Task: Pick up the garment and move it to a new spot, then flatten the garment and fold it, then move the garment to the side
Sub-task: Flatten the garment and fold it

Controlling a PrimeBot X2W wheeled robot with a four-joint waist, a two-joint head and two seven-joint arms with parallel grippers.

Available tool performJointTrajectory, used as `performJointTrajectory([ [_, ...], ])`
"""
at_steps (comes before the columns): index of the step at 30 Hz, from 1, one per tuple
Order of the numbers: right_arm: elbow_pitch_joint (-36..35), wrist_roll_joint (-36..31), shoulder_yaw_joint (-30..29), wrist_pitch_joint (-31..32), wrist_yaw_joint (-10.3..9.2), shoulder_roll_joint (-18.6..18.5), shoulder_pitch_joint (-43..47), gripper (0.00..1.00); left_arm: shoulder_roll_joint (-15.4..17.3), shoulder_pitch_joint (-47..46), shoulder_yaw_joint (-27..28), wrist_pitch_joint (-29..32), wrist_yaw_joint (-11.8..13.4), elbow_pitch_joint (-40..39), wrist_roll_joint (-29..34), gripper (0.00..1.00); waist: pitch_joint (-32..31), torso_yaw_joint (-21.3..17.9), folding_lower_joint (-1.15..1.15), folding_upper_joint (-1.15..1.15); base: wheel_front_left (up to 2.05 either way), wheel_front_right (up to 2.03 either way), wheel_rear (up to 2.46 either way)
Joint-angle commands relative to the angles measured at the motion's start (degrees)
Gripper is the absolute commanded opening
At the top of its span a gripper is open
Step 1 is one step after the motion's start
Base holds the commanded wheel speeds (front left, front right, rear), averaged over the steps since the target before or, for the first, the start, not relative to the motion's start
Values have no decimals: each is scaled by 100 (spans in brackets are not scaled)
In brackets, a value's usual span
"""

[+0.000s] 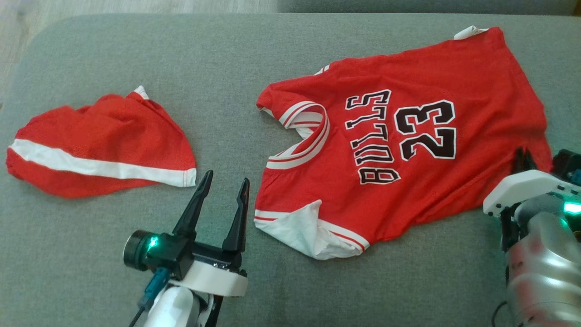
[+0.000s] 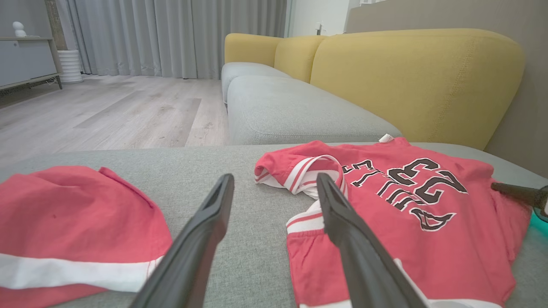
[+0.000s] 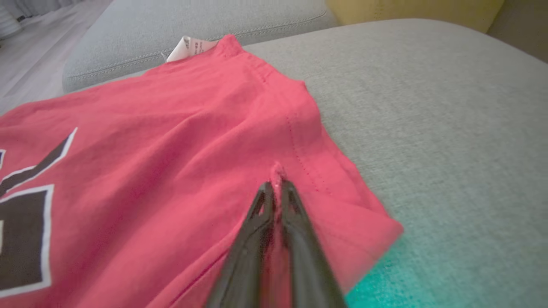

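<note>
Pinching with the right end effector, fingers pressed almost together on a small raised ridge of red cloth just inside the hem of the jersey, close to one hem corner. Judging this to be the flattening step: taking hold briefly to tug the hem corner straight, with the folding not yet done.

Hovering with the left end effector, fingers spread wide and gripping nothing, over the bare grey cushion between the jersey and a second red piece, seemingly shorts with a white stripe, lying well apart on the left.

Probably calling next for a short tug along the cushion before letting go, guarding against a slip out of a shallow bite. Likely needing no second hold by the left end effector on the near, shoulder side.

Lying spread across the right half of the cushion, showing black-and-white lettering and the number 23. Carrying white-and-red trim at neck and armholes. Turning up white inside cloth at the near edge, and poking out a white label at the far corner. Looking thin, limp and lightly creased.
</note>
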Motion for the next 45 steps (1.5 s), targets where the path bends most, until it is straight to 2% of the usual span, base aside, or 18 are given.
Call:
performJointTrajectory([
  [1,-78,-29,97,-125,43,-17,-222,0,3,-173,145,-31,30,-137,17,100,-13,-27,0,0,0,0,0],
  [9,-8,337,196,-427,43,-17,-195,0,3,-79,204,-31,44,-122,6,100,-172,-359,0,0,0,0,0],
  [17,-1196,1835,910,-437,43,-17,765,0,3,8,224,-31,51,-131,-5,100,-325,-837,0,0,0,0,0],
  [18,-1292,1970,956,-438,43,-17,908,9,3,13,229,-31,52,-131,-2,100,-343,-882,0,0,0,0,0],
  [19,-1350,2093,996,-438,43,-17,1036,31,3,17,234,-31,50,-127,0,100,-361,-917,0,0,0,0,0],
  [20,-1376,2178,1027,-438,43,-17,1152,62,3,20,238,-31,47,-121,3,100,-380,-947,0,0,0,0,0],
  [21,-1389,2247,1047,-438,43,-17,1249,100,3,24,244,-31,44,-114,5,100,-401,-969,0,0,0,0,0],
  [28,-1615,2375,989,-438,43,-17,1583,100,3,63,262,-31,30,-77,9,100,-531,-996,0,0,0,0,0],
  [33,-2209,2392,1256,-439,43,-17,1794,100,3,139,254,-31,44,-65,-9,100,-668,-901,0,0,0,0,0],
  [36,-2646,2558,1744,-439,43,-17,1939,100,3,184,236,-31,50,-64,-21,100,-751,-804,0,0,0,0,0],
  [41,-3488,2923,3078,-439,43,-17,2280,100,3,242,229,-31,61,-85,-20,100,-870,-604,0,0,0,0,0],
  [45,-3772,3138,3964,-439,43,-17,2595,100,3,289,207,-31,85,-129,-34,100,-957,-391,0,0,0,0,0],
])
